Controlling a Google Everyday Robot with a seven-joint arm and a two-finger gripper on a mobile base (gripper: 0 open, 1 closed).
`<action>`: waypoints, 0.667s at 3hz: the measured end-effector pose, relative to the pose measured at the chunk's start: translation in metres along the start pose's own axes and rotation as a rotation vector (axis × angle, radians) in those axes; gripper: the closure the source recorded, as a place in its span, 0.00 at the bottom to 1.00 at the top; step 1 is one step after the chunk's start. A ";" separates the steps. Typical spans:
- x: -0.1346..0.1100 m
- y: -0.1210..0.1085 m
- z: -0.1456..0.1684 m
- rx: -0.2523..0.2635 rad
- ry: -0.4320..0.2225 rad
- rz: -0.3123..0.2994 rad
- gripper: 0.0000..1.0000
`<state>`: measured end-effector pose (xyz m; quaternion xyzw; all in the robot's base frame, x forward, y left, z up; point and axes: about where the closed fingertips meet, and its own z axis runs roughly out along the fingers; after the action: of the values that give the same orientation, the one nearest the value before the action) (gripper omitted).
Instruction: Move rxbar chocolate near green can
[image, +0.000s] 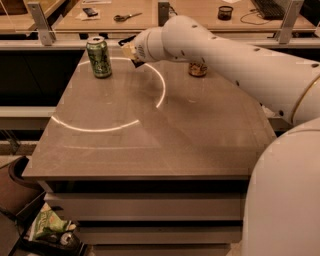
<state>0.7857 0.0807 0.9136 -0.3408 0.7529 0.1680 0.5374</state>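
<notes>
The green can (99, 57) stands upright at the table's far left, with pale markings and a silver top. My gripper (128, 49) is at the end of the white arm (210, 55), just right of the can and low over the far part of the table, about a can's width away. The wrist hides most of it. Dark slivers show at the gripper's top and bottom edges; I cannot tell whether they are the rxbar chocolate. No black wrapper lies in view on the table.
An orange-brown can (198, 70) stands at the far edge, mostly in view below the arm. The grey table (150, 140) carries a bright ring-shaped light reflection. Desks with small items stand beyond it. A green bag (47, 225) lies on the floor at lower left.
</notes>
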 end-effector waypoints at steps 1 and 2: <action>0.000 0.002 0.001 -0.003 0.000 -0.001 0.59; 0.000 0.004 0.003 -0.006 0.000 -0.001 0.36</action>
<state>0.7850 0.0850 0.9126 -0.3429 0.7523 0.1699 0.5364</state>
